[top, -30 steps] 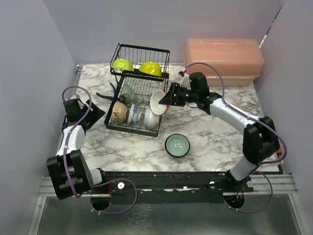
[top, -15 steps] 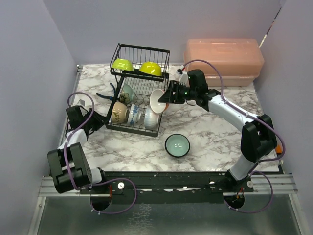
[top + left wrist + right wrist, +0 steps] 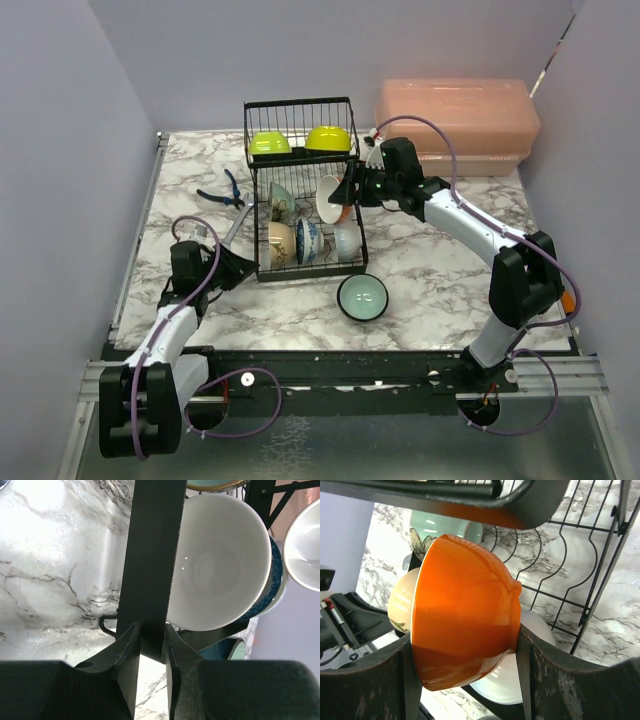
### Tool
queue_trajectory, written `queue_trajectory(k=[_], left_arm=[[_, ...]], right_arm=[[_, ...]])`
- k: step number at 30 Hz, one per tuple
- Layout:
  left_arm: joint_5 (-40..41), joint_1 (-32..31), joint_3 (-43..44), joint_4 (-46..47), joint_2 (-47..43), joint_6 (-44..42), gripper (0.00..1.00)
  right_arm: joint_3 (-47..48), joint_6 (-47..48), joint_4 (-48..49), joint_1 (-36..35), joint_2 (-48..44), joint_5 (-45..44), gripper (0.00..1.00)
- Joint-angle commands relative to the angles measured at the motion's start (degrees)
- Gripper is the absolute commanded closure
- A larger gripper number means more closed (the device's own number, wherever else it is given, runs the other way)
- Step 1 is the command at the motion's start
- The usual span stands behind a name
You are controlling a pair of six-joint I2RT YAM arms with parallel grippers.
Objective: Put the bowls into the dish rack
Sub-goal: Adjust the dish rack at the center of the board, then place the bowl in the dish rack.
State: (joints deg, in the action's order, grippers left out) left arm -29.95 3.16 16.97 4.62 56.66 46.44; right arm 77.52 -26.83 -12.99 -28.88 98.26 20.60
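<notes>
The dish rack (image 3: 300, 112) now stands squared to the worktop (image 3: 440, 270). A second ago it sat skewed, its lower tier slanting toward the near left; since then it has swung round and shifted to the right. Its long axis runs near to far, with the basket-like upper shelf at the far end and the slotted lower tier reaching toward the arms.

Two yellow-green bowls (image 3: 270, 144) sit in the upper shelf. In the lower tier, a beige-patterned bowl (image 3: 281, 243), a blue-patterned bowl (image 3: 308, 240) and a white bowl (image 3: 346, 240) stand on edge side by side.

The orange bowl (image 3: 465, 615) is held on its edge inside the rack's right side, under the upper shelf. Its white inside faces left and its foot points right. It hangs about where it did before, and the rack has come in around it. The right claw (image 3: 343, 193) grips it, one finger at the bowl's rim and the other at its foot. Whether it touches the wires I cannot tell.

The left claw (image 3: 152, 647) is closed on a black bar at the rack's near-left corner. Its arm has come in from the worktop's left edge.

A teal bowl (image 3: 362, 296) sits mouth-up on the worktop just near of the rack, unmoved. Blue-handled pliers (image 3: 222, 192) lie left of the rack, and a pink box (image 3: 455, 125) stands at the far right.
</notes>
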Motion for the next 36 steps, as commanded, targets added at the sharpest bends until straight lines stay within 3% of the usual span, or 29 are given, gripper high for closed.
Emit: queue_trajectory(k=[1, 4, 9, 14, 18, 27, 36], left_arm=[[-0.2, -0.8, -2.1, -1.0, -2.6, 5.8, 0.85], [-0.3, -0.8, -1.0, -1.6, -2.2, 4.9, 0.78], [1.4, -0.9, 2.7, -4.4, -2.0, 2.0, 0.54], [7.6, -0.9, 8.7, -13.4, -1.6, -5.6, 0.34], [14.4, -0.9, 13.6, -20.0, -1.9, -12.3, 0.25], [20.4, -0.8, 18.1, -24.4, -2.4, -22.8, 0.22], [21.3, -0.9, 17.3, -24.0, -1.7, -23.7, 0.21]], right_arm=[[1.5, 2.3, -1.5, -0.4, 0.8, -5.1, 1.00], [2.1, 3.1, -1.7, -0.4, 0.6, -8.3, 1.00], [3.0, 4.6, -0.9, -1.1, 1.3, -12.6, 1.00], [4.2, 5.9, -0.3, -3.0, 3.6, -16.4, 1.00], [4.5, 6.9, 1.0, -4.9, 5.8, -20.0, 1.00], [2.9, 8.2, 7.4, -8.5, 8.6, -29.5, 1.00], [7.0, 10.5, 7.9, -10.8, 14.6, -32.1, 1.00]])
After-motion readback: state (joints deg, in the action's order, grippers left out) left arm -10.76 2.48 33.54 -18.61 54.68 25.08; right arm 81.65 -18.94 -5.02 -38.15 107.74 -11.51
